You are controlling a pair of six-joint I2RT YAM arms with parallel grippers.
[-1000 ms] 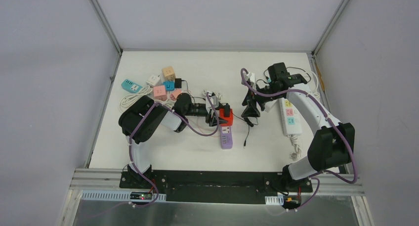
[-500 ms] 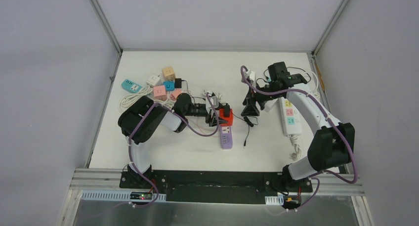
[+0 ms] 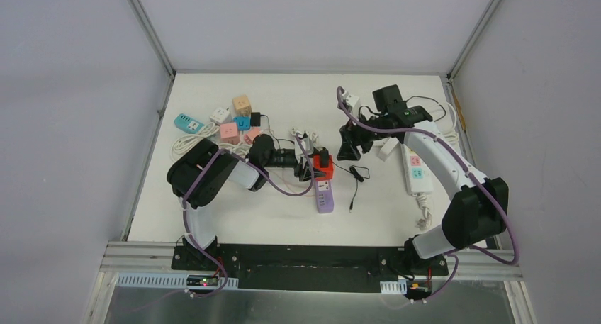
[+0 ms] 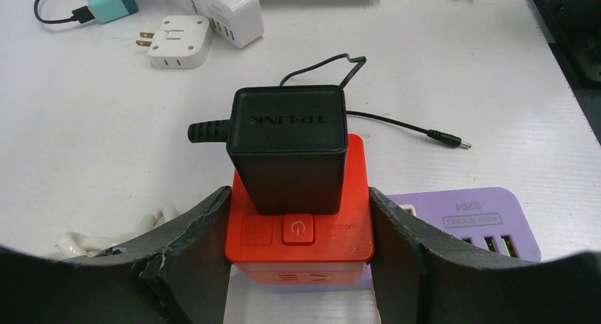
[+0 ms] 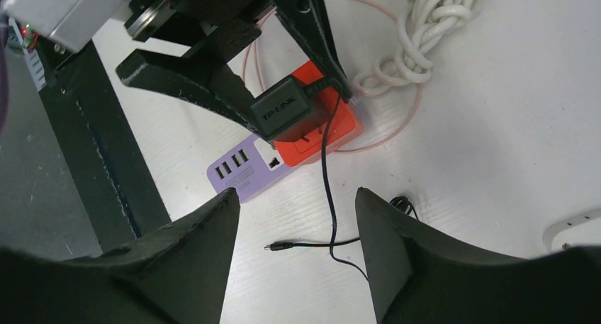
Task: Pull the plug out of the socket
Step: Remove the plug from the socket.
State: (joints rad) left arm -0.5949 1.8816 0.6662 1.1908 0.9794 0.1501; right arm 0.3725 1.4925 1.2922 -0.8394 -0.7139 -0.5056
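Left claw: the left gripper (image 4: 298, 225) lies low over the middle of the table (image 3: 234, 210). Its two fingers (image 4: 202, 232) press on both sides of the red socket (image 4: 333, 246), so it is grasping it.
Right claw: the right gripper (image 5: 294, 203) is up in the air, nearer the far edge and the right side of the table. Its fingers are spread apart and nothing is between them, so it is released.
Plug: the black plug (image 4: 290, 143) is a boxy block with white letters on it. It sits on top of the red socket, pushed in. The right claw is apart from it and not touching.
Socket: the red socket is at the middle of the table and has a square power button on its top, beside the plug.
Thin cable: a thin black cable (image 4: 397, 122) runs from the plug across the table, and its loose end lies bare on the table.
Purple strip: a purple power strip (image 3: 324, 196) lies just beside the red socket, on the side toward the near edge.
White strip: a long white power strip (image 3: 416, 166) lies near the right edge.
Small blocks: a bunch of coloured cubes (image 3: 237, 122) sits toward the far left corner.
White cord: a coiled white cord (image 5: 432, 12) lies just beside the red socket.
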